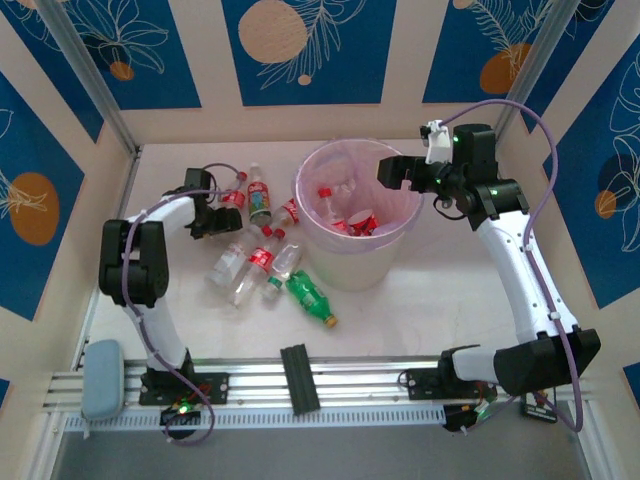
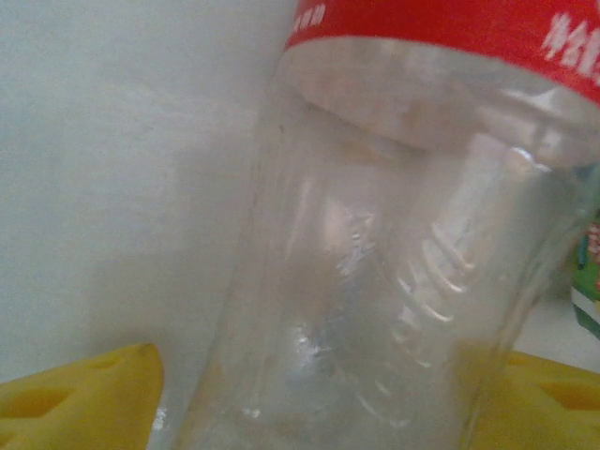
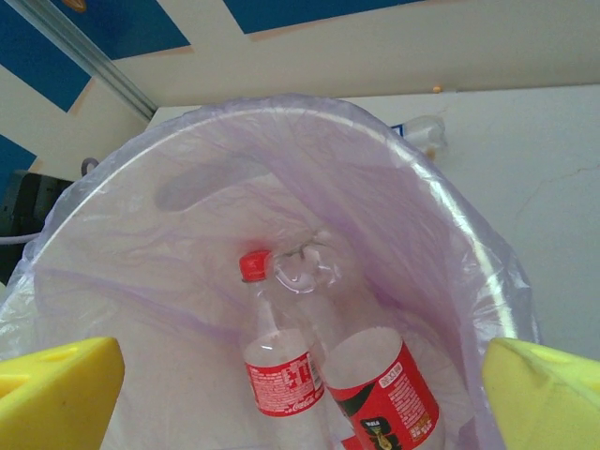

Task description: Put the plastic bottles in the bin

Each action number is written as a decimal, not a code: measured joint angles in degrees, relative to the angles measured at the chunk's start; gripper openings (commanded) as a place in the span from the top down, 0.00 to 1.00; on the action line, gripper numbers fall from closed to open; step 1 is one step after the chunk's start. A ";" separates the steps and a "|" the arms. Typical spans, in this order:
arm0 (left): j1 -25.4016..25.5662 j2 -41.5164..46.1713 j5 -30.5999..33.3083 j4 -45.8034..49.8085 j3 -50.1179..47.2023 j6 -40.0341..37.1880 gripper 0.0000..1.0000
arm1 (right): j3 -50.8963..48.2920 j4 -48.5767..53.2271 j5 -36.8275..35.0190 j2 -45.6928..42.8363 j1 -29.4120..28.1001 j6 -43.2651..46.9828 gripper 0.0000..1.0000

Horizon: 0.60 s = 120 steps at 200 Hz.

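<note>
From above: stretching the left fingers (image 1: pixel 225 205) low across the pale desk (image 1: pixel 430 310) to a clear plastic bottle with a red label and red cap (image 1: pixel 237 196) at the far-left edge of the heap, likely taking the nearest one first. Hanging the right fingers (image 1: pixel 390 170) over the right side of the large round cream-white bin lined with a lilac plastic bag (image 1: pixel 345 270), high enough for a drop into such a wide mouth. Noting several more clear red-labelled bottles (image 1: pixel 250 262) and a green plastic bottle with a yellow cap (image 1: pixel 308 296) lying on their sides just left of the bin, not yet binned, and a few bottles (image 1: pixel 345 215) down inside the bag.

At the left wrist: bracketing that clear bottle's ribbed body (image 2: pixel 375 281) with the yellow left fingers (image 2: pixel 84 398), one on each side, with the label end away from the camera. Failing to tell whether squeezing the plastic or merely flanking it.

At the right wrist: spreading the yellow right fingers (image 3: pixel 56 389) wide with nothing between, directly above the bin's bagged rim (image 3: pixel 281 111), a pose suiting a release or a wait. Spotting two red-labelled bottles (image 3: pixel 281 366) resting at the bottom, one red-capped.
</note>
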State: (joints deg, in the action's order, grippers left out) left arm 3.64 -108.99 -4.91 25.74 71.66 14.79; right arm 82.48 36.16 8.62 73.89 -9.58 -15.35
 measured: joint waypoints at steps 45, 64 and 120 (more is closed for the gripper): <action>0.00 -0.26 0.90 -0.81 0.00 0.13 0.40 | -0.87 -0.57 0.00 -0.59 0.72 0.00 0.02; 0.00 -0.26 0.96 -0.92 0.00 0.13 0.43 | -0.87 -0.57 0.02 -0.59 0.83 0.00 0.02; 0.00 5.35 1.53 0.09 0.02 0.11 0.50 | -0.85 -0.63 0.90 -0.61 0.81 -0.20 0.02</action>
State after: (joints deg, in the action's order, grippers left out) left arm 3.64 -103.63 -3.38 25.82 71.68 14.90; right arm 81.62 35.53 9.52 73.28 -8.78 -15.55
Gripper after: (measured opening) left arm 0.570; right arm 0.981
